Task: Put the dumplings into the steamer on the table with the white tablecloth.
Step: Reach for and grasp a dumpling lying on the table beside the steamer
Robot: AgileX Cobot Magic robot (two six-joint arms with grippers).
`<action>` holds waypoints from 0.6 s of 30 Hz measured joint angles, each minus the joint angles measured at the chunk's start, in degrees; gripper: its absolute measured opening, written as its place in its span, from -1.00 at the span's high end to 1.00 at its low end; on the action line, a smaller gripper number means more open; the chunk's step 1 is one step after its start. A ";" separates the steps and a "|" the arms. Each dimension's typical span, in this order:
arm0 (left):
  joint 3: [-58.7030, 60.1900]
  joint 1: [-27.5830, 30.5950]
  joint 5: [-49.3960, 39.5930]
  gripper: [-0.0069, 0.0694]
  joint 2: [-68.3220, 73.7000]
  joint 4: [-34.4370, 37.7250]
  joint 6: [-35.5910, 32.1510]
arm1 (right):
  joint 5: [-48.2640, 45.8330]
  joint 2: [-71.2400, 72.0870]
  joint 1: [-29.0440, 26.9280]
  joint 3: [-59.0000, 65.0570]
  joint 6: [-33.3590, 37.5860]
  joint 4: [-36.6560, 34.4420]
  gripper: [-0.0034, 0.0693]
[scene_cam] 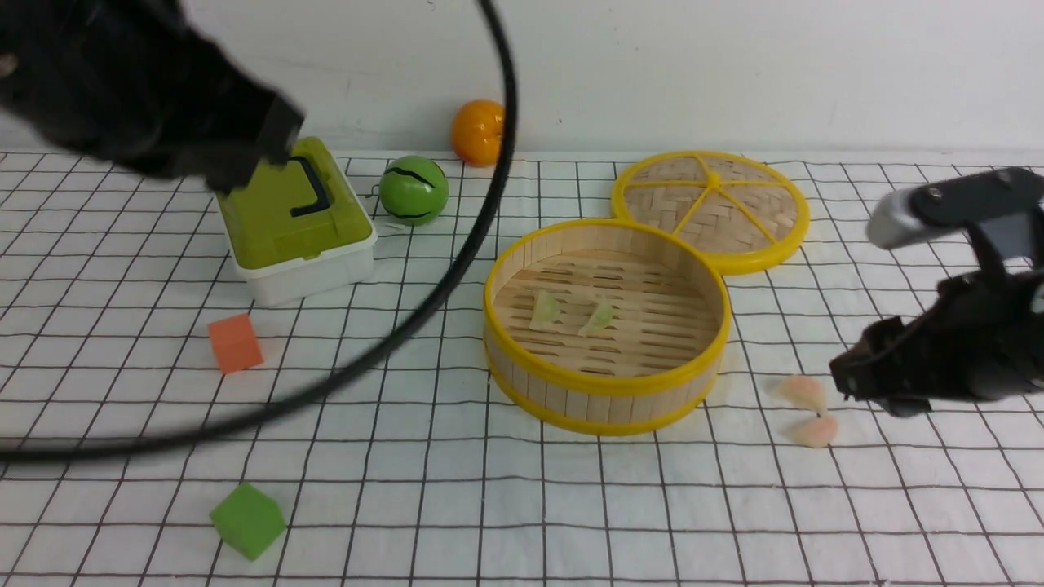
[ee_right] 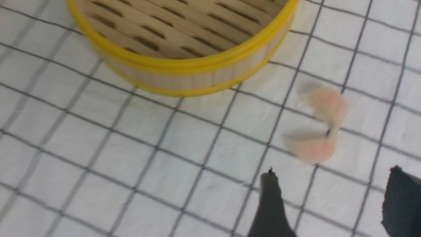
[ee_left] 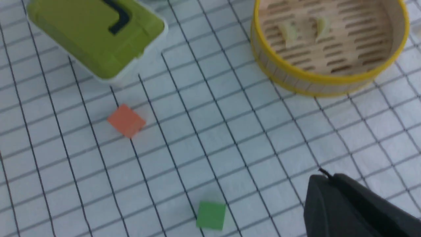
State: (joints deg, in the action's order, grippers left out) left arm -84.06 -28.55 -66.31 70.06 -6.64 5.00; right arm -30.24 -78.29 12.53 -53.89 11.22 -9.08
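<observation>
1. The right gripper (ee_right: 334,171) stands wide, its two fingertips well apart, with nothing between them.
2. Two pale pink dumplings (ee_right: 330,102) (ee_right: 315,149) lie on the white tablecloth (scene_cam: 489,505) just ahead of that gripper's fingertips; in the front view they show just left of it. They lie close together, one end of each almost meeting; whether they touch I cannot tell.
3. The bamboo steamer (scene_cam: 608,381) sits on the cloth to the left of the right gripper, past the pink pair, its slatted floor facing up.
4. Two pale yellow-green dumplings (scene_cam: 545,310) (scene_cam: 599,318) rest inside the steamer, side by side and apart, farther left of the right gripper than the pink pair.
5. The woven lid (scene_cam: 738,208) lies beyond the steamer, farther out and to the left of the right gripper.
6. The left gripper (ee_left: 329,174) is closed, its fingers together and empty.
7. In the front view, the green-topped white box (scene_cam: 285,208) shows partly behind the left gripper, with the green striped ball (scene_cam: 413,190) and orange ball (scene_cam: 478,133) to its right.
8. The orange cube (scene_cam: 235,343) shows below the left gripper in that view, and the green cube (scene_cam: 248,521) lower still.
</observation>
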 joint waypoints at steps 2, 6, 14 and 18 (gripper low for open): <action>7.50 0.00 1.48 0.85 -4.68 0.00 0.00 | 0.92 -6.87 -0.68 -3.76 -1.89 4.55 -0.33; 19.27 0.00 3.65 0.85 -11.52 -1.11 0.00 | 1.18 -17.54 -2.44 -10.03 -7.46 7.68 -0.33; 39.30 0.00 7.51 0.85 -25.20 -4.67 0.19 | -6.25 -34.18 -3.89 -23.41 -4.55 8.34 -0.33; 46.56 0.00 13.21 0.85 -29.82 -5.81 0.19 | -6.55 -35.69 -3.89 -26.04 0.36 7.37 -0.33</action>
State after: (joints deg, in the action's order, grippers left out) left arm -37.49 -28.55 -53.10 40.24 -12.45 5.19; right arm -36.79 -113.98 8.64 -79.93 11.58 -1.70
